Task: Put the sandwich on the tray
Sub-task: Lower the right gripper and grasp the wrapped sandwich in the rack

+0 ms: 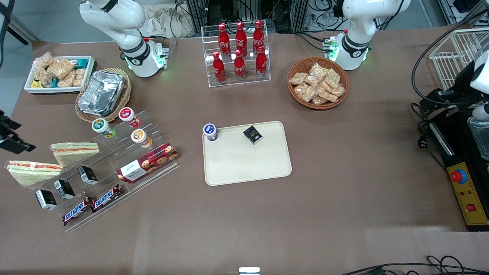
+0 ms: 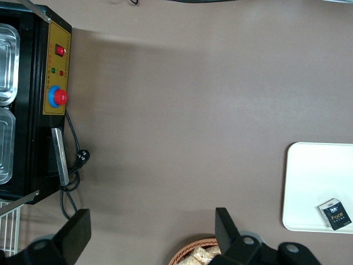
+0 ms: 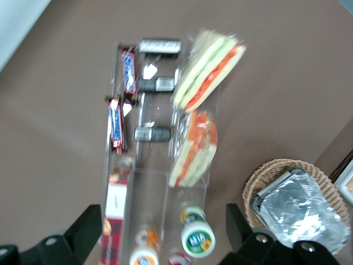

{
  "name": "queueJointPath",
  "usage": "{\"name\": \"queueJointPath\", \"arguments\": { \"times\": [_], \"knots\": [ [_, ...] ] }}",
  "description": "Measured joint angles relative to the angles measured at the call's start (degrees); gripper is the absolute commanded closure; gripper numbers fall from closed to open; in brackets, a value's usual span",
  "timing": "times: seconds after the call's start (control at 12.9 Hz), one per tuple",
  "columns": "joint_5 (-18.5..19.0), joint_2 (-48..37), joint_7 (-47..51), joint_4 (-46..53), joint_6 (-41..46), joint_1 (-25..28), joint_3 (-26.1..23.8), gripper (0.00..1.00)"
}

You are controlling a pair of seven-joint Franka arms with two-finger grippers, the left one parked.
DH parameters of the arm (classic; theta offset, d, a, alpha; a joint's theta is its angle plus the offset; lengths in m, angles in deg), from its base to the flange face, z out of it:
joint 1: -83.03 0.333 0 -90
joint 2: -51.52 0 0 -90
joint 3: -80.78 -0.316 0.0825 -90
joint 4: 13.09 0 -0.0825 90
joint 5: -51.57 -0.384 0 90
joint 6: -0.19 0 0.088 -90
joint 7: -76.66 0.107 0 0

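Two wrapped sandwich wedges are lying on the top step of a clear acrylic display stand [image 1: 114,168] near the worktop's edge at the working arm's end. The sandwich [image 1: 74,151] nearer the cups is resting beside its look-alike [image 1: 30,172], which is sitting closer to that edge; which of the two will be taken cannot be told. Both are showing pale bread with red-orange and green filling in the right wrist view, at [image 3: 193,149] and [image 3: 209,69]. The stand's lower steps are carrying small dark boxes [image 1: 65,188], Snickers bars [image 1: 91,204], a cookie box [image 1: 148,162] and one lidded cup [image 1: 130,116]. A foil container [image 1: 101,93] in a wicker holder is sitting farther from the front camera.

The tray [image 1: 248,164] is lying near the worktop's centre, well apart from the stand, already bearing a cup [image 1: 210,132] at one corner and a dark box [image 1: 253,135].

The gripper [image 3: 160,237] is hovering high above the stand, fingers [image 3: 88,223] spread wide and holding nothing. The step in hand appears to be the approach. The next move probably calls for descending over one wedge and closing gently across its width, since the slick wrap and soft bread could slip or crush.
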Motion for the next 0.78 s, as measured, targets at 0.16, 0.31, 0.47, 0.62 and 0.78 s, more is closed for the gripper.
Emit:
{"name": "queueJointPath", "arguments": {
  "times": [0.16, 0.31, 0.47, 0.62, 0.78],
  "knots": [
    [2.35, 1.46, 8.4, -0.02, -2.46, -1.96, 0.16, 0.0],
    [5.68, 3.81, 17.41, -0.06, -5.11, -2.76, 0.25, 0.0],
    [6.27, 6.65, 22.89, -0.21, -6.96, -4.07, 0.31, 0.0],
    [6.28, 9.63, 26.36, -0.76, -9.43, -6.06, 0.37, 0.0],
    [6.28, 11.98, 28.93, -1.72, -12.53, -8.0, 0.39, 0.0]
  ]
}}
